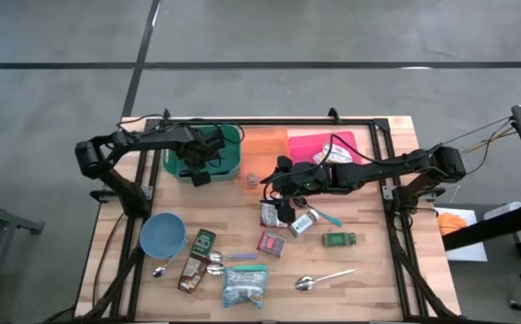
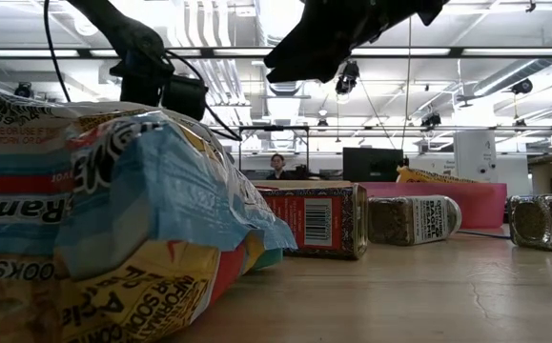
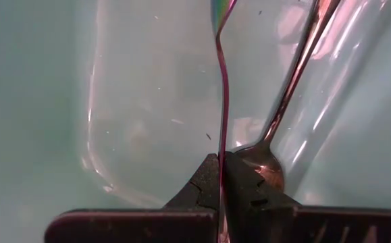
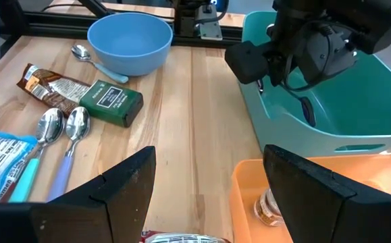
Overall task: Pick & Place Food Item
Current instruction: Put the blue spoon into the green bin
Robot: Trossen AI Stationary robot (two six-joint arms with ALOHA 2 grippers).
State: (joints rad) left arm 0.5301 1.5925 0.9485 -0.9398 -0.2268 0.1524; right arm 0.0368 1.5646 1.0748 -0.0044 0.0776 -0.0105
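at the worktop's far left corner, the left claw hangs inside the green bin, clenched on a thin utensil handle; which utensil it is cannot be made out. toward the middle, the right claw hovers released over the orange tray edge, with a small jar lying just beyond its fingers, partly cut off. the right arm is nearer the food packets toward the near edge.

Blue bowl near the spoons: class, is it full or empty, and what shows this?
Empty. The high view looks into the blue bowl and shows nothing inside it.
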